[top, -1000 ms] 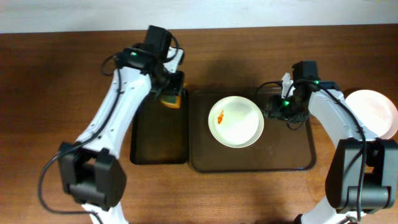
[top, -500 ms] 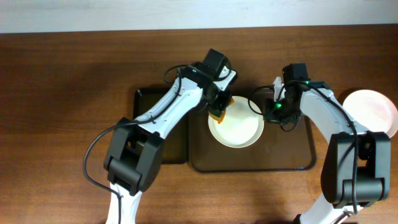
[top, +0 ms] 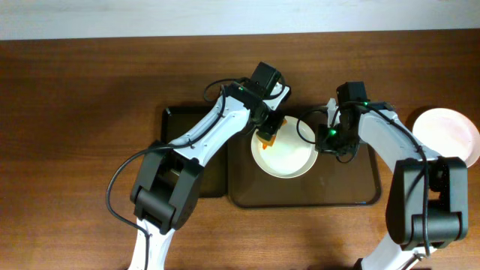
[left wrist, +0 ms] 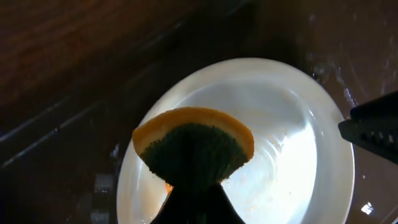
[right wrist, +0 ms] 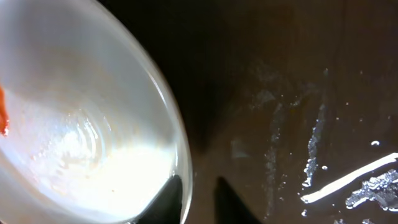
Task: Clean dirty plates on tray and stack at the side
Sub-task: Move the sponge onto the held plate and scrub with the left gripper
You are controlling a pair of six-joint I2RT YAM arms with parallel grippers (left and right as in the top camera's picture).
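Observation:
One white plate (top: 289,154) lies at the middle of the brown tray (top: 349,187). My left gripper (top: 268,129) is shut on an orange and green sponge (left wrist: 193,146), which is over the plate's (left wrist: 286,143) upper left part. Faint orange smears show beside the sponge in the left wrist view. My right gripper (top: 325,136) is at the plate's right rim. In the right wrist view the right gripper (right wrist: 199,200) has one finger inside the rim and one outside, still closing on the plate (right wrist: 81,124). A second white plate (top: 448,135) sits on the table at the far right.
A narrower black tray (top: 187,169) lies left of the brown tray, touching it. The brown tray's floor (right wrist: 298,93) is wet with streaks and droplets right of the plate. Brown table surrounds both trays.
My left arm has swung right from the black tray, carrying the sponge onto the plate. My right gripper has narrowed onto the plate's right rim and shifted slightly left.

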